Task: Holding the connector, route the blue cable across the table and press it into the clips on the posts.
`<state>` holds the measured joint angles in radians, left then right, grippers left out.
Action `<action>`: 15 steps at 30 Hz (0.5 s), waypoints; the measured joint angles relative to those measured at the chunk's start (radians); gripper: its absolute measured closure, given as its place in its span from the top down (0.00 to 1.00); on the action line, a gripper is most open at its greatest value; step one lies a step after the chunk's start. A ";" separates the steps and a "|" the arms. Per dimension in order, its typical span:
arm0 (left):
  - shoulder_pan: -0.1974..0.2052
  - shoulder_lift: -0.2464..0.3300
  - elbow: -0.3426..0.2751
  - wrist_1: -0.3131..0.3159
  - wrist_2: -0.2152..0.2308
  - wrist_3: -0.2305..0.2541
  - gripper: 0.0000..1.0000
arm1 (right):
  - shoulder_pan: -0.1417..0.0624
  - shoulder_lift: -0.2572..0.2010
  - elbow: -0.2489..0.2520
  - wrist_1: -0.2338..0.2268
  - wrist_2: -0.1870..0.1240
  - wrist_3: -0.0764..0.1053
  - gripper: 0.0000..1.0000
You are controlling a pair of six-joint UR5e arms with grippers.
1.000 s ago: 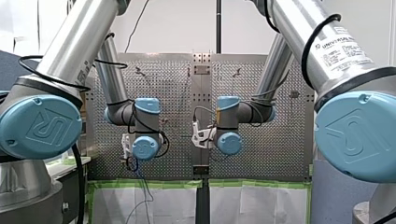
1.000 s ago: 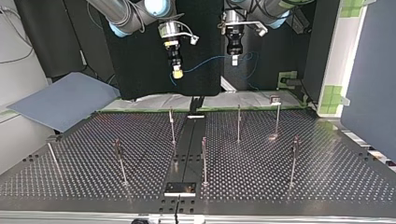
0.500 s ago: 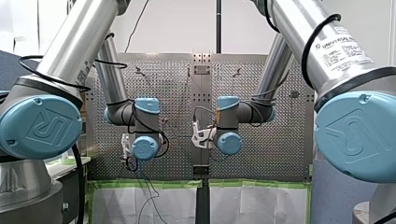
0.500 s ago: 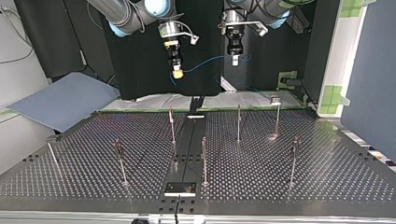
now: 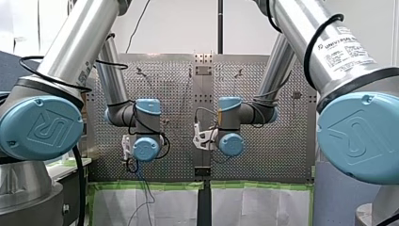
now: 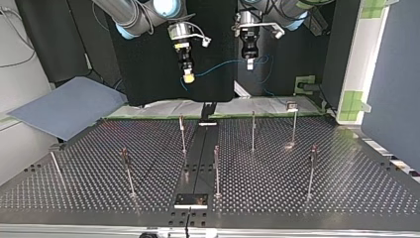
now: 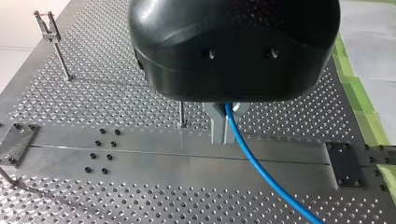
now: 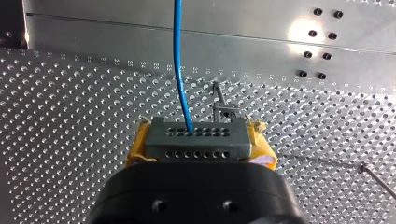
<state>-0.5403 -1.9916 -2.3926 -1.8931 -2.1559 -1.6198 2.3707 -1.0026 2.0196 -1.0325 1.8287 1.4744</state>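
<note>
two holds, top view: my right hand (image 6: pixel 188 77) clamps the connector (image 8: pixel 196 137); the cable (image 6: pixel 223 64) spans to my left hand (image 6: pixel 250 63), pinched around it, both beyond the tabletop (image 6: pixel 346 183). no post (image 6: pixel 294 126) threaded yet; next, lower the cable into a clip (image 6: pixel 291 105).

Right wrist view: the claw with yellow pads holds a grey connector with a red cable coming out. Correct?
No: the right wrist view shows the cable is blue, not red. My right claw does hold the grey connector in yellow pads.
</note>
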 joint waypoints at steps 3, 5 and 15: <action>0.000 0.000 0.000 0.000 0.000 0.000 0.00 | 0.000 0.000 0.000 0.000 0.000 0.000 0.00; 0.000 0.000 0.000 0.000 0.000 0.000 0.00 | 0.000 0.000 0.000 0.000 0.000 0.000 0.00; 0.042 -0.031 0.000 -0.025 -0.010 0.028 0.00 | -0.040 0.044 -0.044 0.044 -0.009 0.044 0.00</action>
<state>-0.4984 -2.0223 -2.3926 -1.9178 -2.1660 -1.5915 2.3310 -0.9585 1.9757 -0.9883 1.8202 1.5184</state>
